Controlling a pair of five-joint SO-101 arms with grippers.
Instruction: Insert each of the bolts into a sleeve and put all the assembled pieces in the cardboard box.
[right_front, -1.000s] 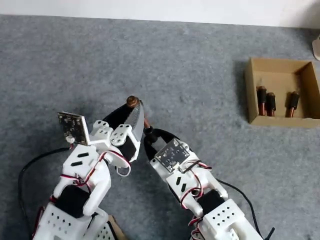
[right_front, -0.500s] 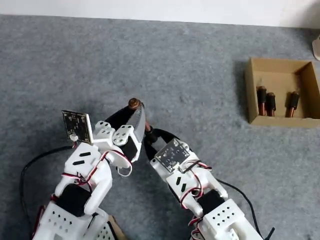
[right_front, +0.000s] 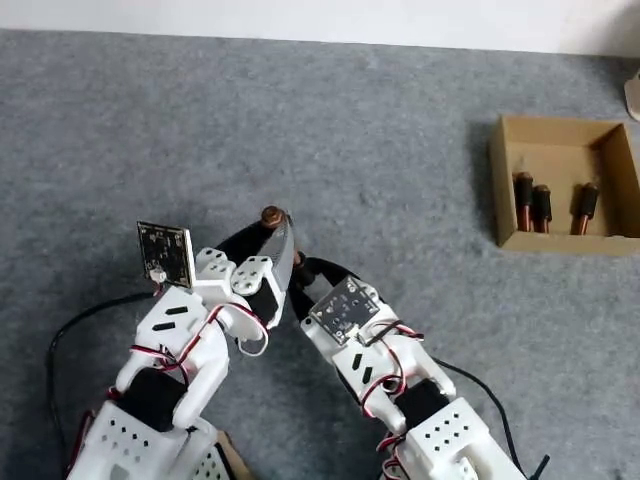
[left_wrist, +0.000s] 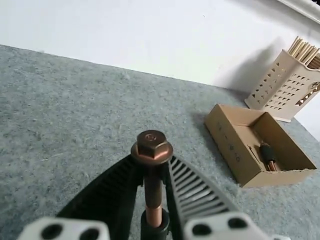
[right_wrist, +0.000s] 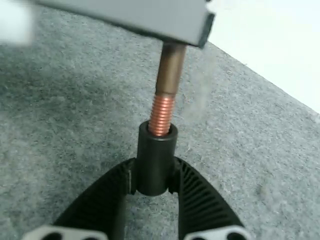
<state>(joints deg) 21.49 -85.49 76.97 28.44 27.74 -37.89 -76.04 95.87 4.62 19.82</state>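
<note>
My left gripper (left_wrist: 152, 172) is shut on a copper bolt (left_wrist: 152, 165), its hex head (right_front: 271, 214) up and its threaded tip just inside a black sleeve (right_wrist: 156, 159). Around that sleeve my right gripper (right_wrist: 154, 180) is shut, holding it upright well above the grey mat. In the high view both grippers meet at the table's middle front, the left gripper (right_front: 275, 238) above the right gripper (right_front: 300, 272). The cardboard box (right_front: 504, 196) sits at the right with three assembled pieces (right_front: 541, 206) lying in it.
A pale perforated holder (left_wrist: 288, 85) with wooden sticks stands beyond the box by the white wall. The grey mat (right_front: 350, 140) covers the table. Dark cables (right_front: 75, 325) trail from the arm bases at the front.
The left arm has shifted slightly toward the right arm and down, carrying the bolt head nearer the sleeve. The right arm has not moved.
</note>
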